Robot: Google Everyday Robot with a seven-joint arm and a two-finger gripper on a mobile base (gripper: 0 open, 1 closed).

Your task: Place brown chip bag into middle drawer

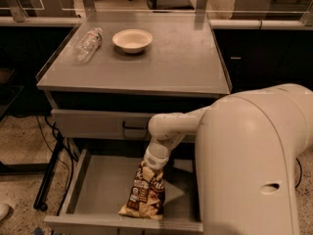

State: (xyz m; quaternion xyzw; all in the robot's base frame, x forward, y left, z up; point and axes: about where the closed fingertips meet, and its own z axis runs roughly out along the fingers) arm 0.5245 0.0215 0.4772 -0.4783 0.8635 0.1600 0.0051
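The brown chip bag (144, 194) is inside the open middle drawer (100, 190), its lower end near the drawer's front wall and its top end raised toward the back. My gripper (152, 164) is right at the bag's top end, at the tip of the white arm that reaches down from the right. The bag's top end covers the gripper's tips. The drawer is pulled out below the table, and its grey floor shows to the left of the bag.
A closed grey drawer front with a black loop handle (133, 127) sits above the open drawer. On the tabletop (171, 62) stand a white bowl (132, 39) and a clear plastic bottle (88, 44) lying on its side. The arm's white shell (254, 165) fills the right.
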